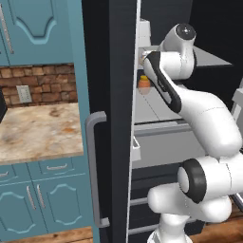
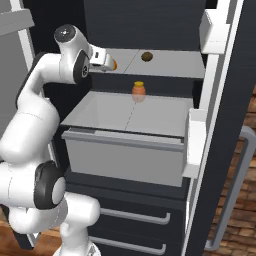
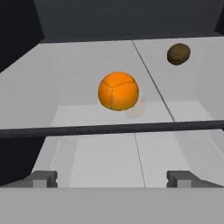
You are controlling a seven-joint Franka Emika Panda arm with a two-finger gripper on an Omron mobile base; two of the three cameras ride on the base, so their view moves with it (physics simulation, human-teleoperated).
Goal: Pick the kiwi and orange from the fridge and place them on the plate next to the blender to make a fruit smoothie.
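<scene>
While level — jaws wide before orange (image 3: pixel 118 91).

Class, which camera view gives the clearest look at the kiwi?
The hand view: the kiwi lies unobstructed on the fridge shelf, behind and right of the orange. The right base view shows it small and distant.

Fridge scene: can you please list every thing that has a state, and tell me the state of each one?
fridge: door open, shelves showing
orange: on the upper shelf, not gripped
kiwi: on the same shelf, farther back, untouched
jar: upright on the lower shelf
drawer: shut
hand: open, empty, pointing at the orange
</scene>
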